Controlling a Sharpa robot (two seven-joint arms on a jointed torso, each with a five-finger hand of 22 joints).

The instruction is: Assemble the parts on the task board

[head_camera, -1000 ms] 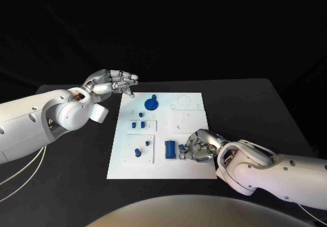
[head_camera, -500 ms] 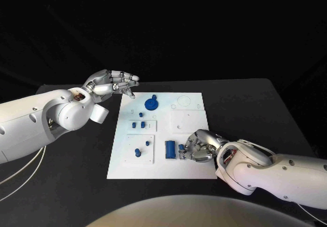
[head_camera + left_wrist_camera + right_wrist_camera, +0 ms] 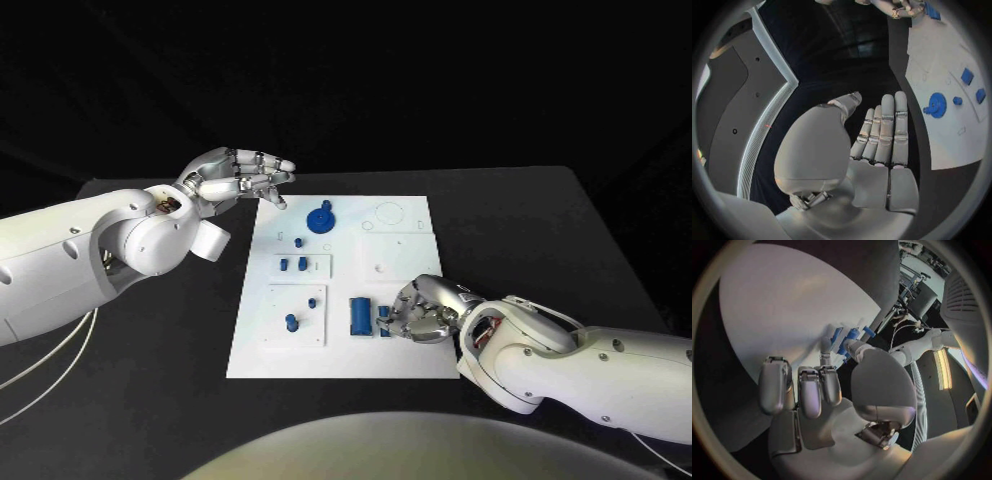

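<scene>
R hand (image 3: 420, 312) on board (image 3: 404, 365), fingertips pinching small blue part (image 3: 844, 340); seat straight, press gently (grip looks slight). L hand (image 3: 234, 176) empty, fingers spread.

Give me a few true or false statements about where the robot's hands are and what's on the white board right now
1. The right hand is over the task board, fingertips at a small blue part. True.
2. The left hand holds the round blue part. False: it hovers at the board's far left corner, holding nothing.
3. An upright blue block stands beside the right hand. True.
4. The board lies on a white table. False: the table is black.
</scene>
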